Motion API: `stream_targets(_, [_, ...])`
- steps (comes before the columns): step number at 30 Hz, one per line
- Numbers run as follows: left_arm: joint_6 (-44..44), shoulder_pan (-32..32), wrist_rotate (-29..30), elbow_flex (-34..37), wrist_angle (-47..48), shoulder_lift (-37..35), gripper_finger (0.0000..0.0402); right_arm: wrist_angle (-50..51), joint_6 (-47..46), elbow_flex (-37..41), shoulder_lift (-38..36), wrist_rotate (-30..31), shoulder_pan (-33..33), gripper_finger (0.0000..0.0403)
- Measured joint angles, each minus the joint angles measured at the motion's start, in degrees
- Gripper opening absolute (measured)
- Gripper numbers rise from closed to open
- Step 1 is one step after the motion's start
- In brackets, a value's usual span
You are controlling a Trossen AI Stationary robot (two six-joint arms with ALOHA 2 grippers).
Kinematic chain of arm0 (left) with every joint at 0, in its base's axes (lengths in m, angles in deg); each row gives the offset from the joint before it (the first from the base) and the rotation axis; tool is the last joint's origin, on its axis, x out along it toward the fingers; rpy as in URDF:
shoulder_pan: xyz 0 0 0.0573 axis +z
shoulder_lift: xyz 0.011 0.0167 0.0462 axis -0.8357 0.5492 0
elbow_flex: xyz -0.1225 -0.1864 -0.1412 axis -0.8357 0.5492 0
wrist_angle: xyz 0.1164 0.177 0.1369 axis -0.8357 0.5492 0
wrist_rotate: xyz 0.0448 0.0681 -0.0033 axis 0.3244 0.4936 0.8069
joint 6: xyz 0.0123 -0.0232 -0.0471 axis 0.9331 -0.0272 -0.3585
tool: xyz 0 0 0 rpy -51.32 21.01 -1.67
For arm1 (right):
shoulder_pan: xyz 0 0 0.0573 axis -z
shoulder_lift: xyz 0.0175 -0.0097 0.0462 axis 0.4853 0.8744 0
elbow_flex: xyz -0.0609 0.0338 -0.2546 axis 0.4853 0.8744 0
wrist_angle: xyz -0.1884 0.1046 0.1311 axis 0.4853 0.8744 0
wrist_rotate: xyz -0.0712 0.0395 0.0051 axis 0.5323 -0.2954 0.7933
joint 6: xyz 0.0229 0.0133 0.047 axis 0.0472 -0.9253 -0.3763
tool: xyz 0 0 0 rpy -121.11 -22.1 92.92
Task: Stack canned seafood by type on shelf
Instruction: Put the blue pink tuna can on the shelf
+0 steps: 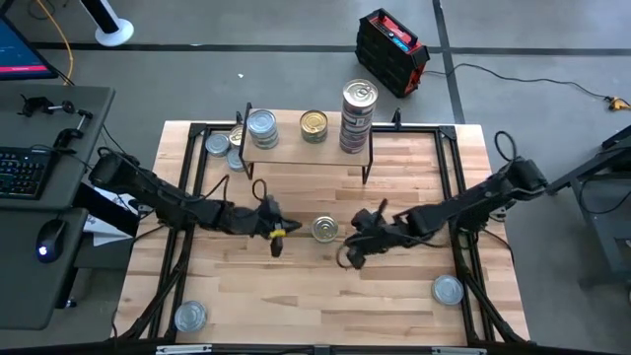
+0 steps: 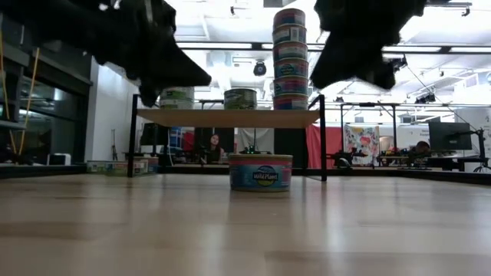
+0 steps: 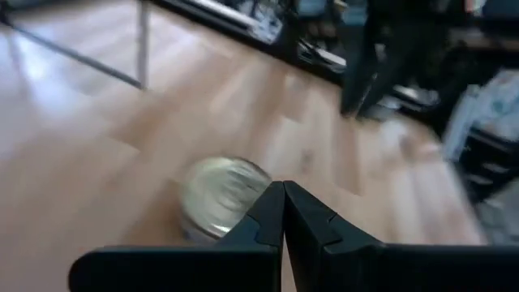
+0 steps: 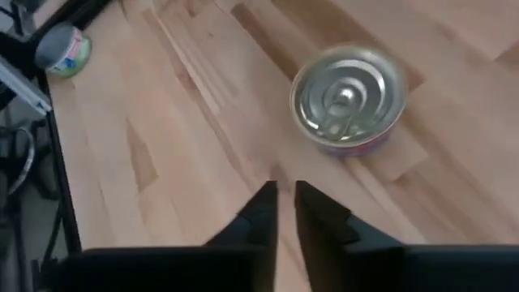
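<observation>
Wood tabletop [image 1: 296, 296]: pale planks carrying the whole job; clock directions below are read on the overhead view.
Left gripper [image 1: 274, 229]: hovering above the boards at about 9 o'clock of the centre tin, fingers pressed together on nothing, as its wrist view shows.
Shelf [image 1: 315, 150]: at 12 o'clock of the centre tin, toward the far edge; it bears a silver-lidded tin [image 1: 261, 126], a gold-lidded tin [image 1: 314, 124] and a tall stack [image 1: 358, 110] of tins at its right end.
Centre tin [image 1: 325, 230]: silver pull-tab lid, standing upright on the table between the two grippers, touched by neither.
Right gripper [image 1: 357, 247]: near 4 o'clock of the centre tin and raised off the table; its wrist view shows a narrow slit between the fingers, empty.
Stray tins: one at 8 o'clock near the front corner [image 1: 190, 317], one at 4 o'clock [image 1: 448, 289], and a few beside the shelf's left legs [image 1: 219, 146].
Step in hand: judged as the approach to the centre tin, nothing gripped yet.
Next move: whichever arm takes it likely must spread its fingers wider than the tin, drop around it, then lift it to the matching pile.
</observation>
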Motion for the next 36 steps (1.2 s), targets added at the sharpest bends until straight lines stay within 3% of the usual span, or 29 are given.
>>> stream_targets(3, [9.44, 3.82, -4.16, 0.16, 1.26, -0.12, 0.0000, -0.82, -4.45, 0.00, 3.23, -2.30, 4.34, 0.0096])
stream_targets(9, [25.16, 11.91, -21.98, 0.16, 1.69, 1.57, 0.0000, -0.57, -16.56, 0.00, 6.85, -8.57, 12.11, 0.0226])
stream_targets(12, [29.47, 13.15, -23.91, 0.16, 1.75, 2.69, 0.0000, -0.61, -17.55, 0.00, 7.32, -10.94, 13.52, 0.0270])
stream_targets(15, [32.99, 13.40, -24.62, 0.14, 0.19, 4.52, 0.0000, 0.90, -19.50, -0.02, 7.19, -11.01, 13.47, 0.0281])
stream_targets(18, [34.30, 13.36, -27.62, 0.14, -4.08, 8.17, 0.0000, 3.90, -20.44, -0.02, 7.19, -11.19, 13.26, 0.0263])
stream_targets(20, [34.21, 13.22, -28.20, -0.10, -6.86, 11.03, 0.0000, 6.97, -19.55, -0.02, 7.19, -11.98, 13.27, 0.0230])
stream_targets(22, [32.64, 13.25, -27.98, -0.94, -7.56, 13.67, 0.0000, 9.06, -15.16, 0.00, 7.19, -13.22, 13.27, 0.0176])
stream_targets(26, [29.24, 13.27, -27.64, -3.34, -8.36, 16.42, 0.0000, 11.35, 1.43, 0.00, 7.19, -15.06, 13.35, 0.0030])
stream_targets(30, [27.59, 13.27, -26.10, -4.22, -8.22, 17.16, 0.0000, 10.61, 20.06, 0.00, 7.56, -13.20, 14.29, 0.0020])
stream_targets(34, [27.20, 13.77, -25.73, -4.29, -8.13, 18.06, 0.0000, 6.36, 45.72, 0.00, 10.46, -15.22, 14.80, 0.0003])
stream_targets(36, [25.06, 14.12, -25.72, -4.11, -7.32, 18.61, 0.0000, 4.80, 50.78, 0.00, 12.50, -15.77, 15.11, 0.0007])
